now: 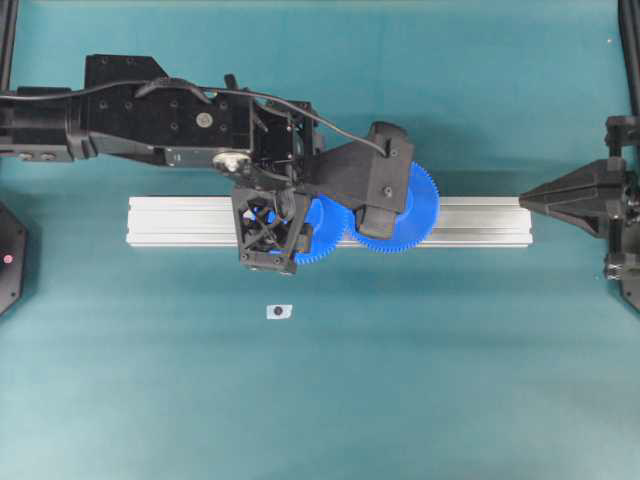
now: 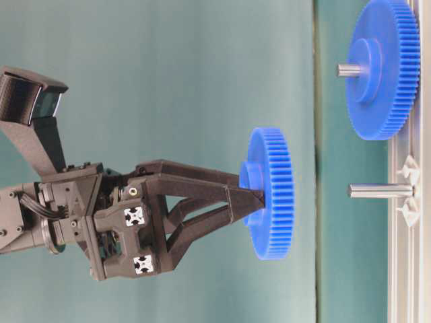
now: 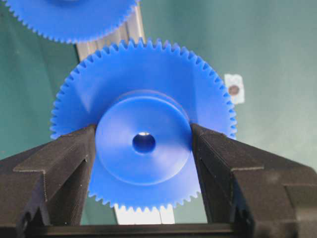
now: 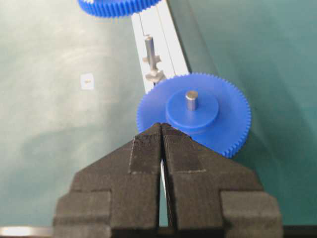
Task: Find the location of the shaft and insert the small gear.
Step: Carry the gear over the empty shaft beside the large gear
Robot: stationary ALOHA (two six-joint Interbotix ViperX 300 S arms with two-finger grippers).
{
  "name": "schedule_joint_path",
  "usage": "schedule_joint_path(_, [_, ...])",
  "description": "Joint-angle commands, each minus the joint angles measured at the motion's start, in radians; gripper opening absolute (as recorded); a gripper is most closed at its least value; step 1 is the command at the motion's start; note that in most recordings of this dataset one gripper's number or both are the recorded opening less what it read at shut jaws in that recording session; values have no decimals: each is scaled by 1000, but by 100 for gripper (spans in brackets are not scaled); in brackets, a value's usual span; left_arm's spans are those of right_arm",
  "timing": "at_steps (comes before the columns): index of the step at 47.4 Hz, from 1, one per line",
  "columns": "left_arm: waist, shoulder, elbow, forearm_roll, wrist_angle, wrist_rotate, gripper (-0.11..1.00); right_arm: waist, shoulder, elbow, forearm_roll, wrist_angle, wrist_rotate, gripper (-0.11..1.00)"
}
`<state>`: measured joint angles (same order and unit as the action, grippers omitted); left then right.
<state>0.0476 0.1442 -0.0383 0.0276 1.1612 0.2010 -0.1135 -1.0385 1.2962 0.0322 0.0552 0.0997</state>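
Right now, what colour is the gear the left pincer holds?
Blue: the small gear, clearest in the left wrist view.

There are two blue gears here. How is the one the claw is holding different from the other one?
The small gear is narrower; the large gear is wider. The small gear hangs off the rail, pinched at its hub by the left gripper, while the large gear already sits on a metal pin on the rail. The small gear's centre hole is empty; the large gear's is filled by its pin. Both are blue, toothed, with a raised round hub.
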Motion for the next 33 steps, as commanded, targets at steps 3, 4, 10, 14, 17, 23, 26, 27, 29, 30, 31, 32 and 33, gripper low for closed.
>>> schedule_joint_path(3, [9, -14, -29, 3, -14, 2, 64, -3, 6, -11, 0, -5, 8, -1])
schedule_joint_path(4, [9, -12, -28, 2, -14, 3, 64, -3, 6, -11, 0, -5, 8, -1])
schedule_joint_path(10, [17, 3, -25, 2, -15, 5, 64, -3, 6, -11, 0, -5, 8, -1])
schedule_joint_path(14, [20, 18, -25, 3, -15, 5, 64, -2, 6, -11, 0, -5, 8, -1])
schedule_joint_path(17, [20, 31, -23, 2, -17, 5, 64, -3, 6, -11, 0, -5, 8, -1])
schedule_joint_path(23, [20, 48, -23, 3, -21, 14, 64, -3, 6, -11, 0, -5, 8, -1])
schedule_joint_path(26, [20, 54, -21, 2, -26, 18, 64, -3, 6, -11, 0, -5, 8, -1])
schedule_joint_path(27, [20, 55, -21, 2, -26, 20, 64, -3, 6, -11, 0, -5, 8, -1])
schedule_joint_path(29, [20, 60, -21, 3, -29, 20, 64, -3, 6, -9, 0, -5, 8, -1])
schedule_joint_path(30, [20, 61, -21, 2, -29, 20, 64, -3, 6, -11, 0, -5, 8, -1])
schedule_joint_path(31, [20, 61, -21, 2, -29, 20, 64, -3, 6, -11, 0, -5, 8, -1])
schedule_joint_path(32, [20, 63, -20, 2, -29, 20, 64, -3, 6, -11, 0, -5, 8, -1])
schedule_joint_path(33, [20, 63, -18, 2, -29, 20, 64, -3, 6, -11, 0, -5, 8, -1])
